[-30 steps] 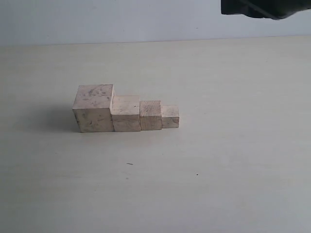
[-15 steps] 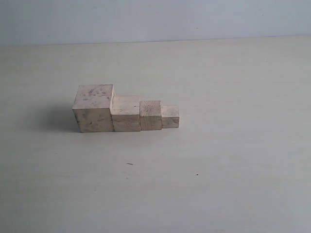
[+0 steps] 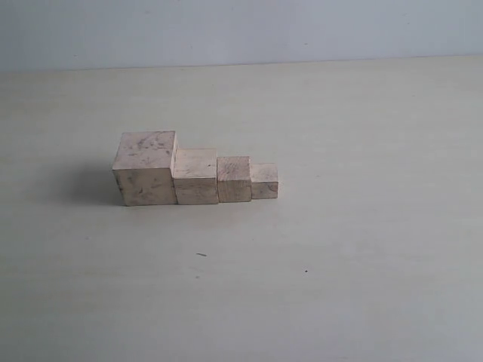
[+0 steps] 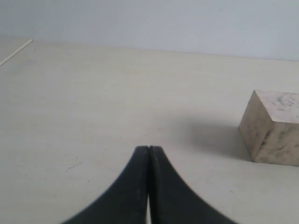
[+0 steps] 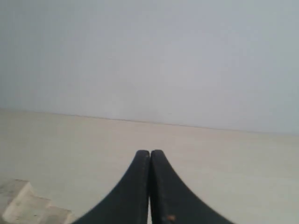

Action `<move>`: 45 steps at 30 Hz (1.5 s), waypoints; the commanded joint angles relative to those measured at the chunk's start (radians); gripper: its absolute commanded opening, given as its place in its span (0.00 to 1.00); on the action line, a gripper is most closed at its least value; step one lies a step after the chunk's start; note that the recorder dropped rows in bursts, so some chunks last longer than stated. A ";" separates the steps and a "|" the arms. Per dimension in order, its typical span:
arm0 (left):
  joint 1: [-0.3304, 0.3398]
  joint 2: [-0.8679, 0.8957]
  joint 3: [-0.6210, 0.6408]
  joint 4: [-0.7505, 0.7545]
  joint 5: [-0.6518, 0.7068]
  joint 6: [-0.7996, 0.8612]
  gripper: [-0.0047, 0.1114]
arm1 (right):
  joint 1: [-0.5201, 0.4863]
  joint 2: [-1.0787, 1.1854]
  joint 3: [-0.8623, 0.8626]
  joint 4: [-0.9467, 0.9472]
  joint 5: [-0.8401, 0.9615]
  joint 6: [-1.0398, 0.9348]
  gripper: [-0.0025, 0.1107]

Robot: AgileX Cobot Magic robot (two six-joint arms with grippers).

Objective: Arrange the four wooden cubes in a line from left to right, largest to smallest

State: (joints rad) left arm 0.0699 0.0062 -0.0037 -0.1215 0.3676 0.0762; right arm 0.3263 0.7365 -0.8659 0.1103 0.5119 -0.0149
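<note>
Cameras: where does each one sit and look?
Exterior view: off the arms, looking down at the four wooden cubes; no robot shows.
Left wrist view: on the left arm, past shut jaws toward the largest cube.
Right wrist view: on the right arm, past shut jaws toward the wall.
Shared: exterior and left wrist both show the largest cube.

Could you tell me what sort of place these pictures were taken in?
Most likely a robotics lab or test bench rather than a home: a plain pale table against a blank wall, with a tidy row of four graded wooden cubes that look like practice props.
</note>
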 commanded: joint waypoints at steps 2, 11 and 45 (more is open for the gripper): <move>-0.002 -0.006 0.004 0.002 -0.013 -0.003 0.04 | -0.227 -0.171 0.198 -0.022 -0.076 0.015 0.02; -0.002 -0.006 0.004 0.002 -0.013 -0.003 0.04 | -0.332 -0.552 0.560 -0.069 -0.207 0.015 0.02; -0.002 -0.006 0.004 0.002 -0.013 -0.003 0.04 | -0.332 -0.729 0.866 -0.057 -0.217 0.022 0.02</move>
State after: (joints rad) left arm 0.0699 0.0062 -0.0037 -0.1215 0.3676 0.0762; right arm 0.0000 0.0124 -0.0064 0.0509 0.3495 0.0000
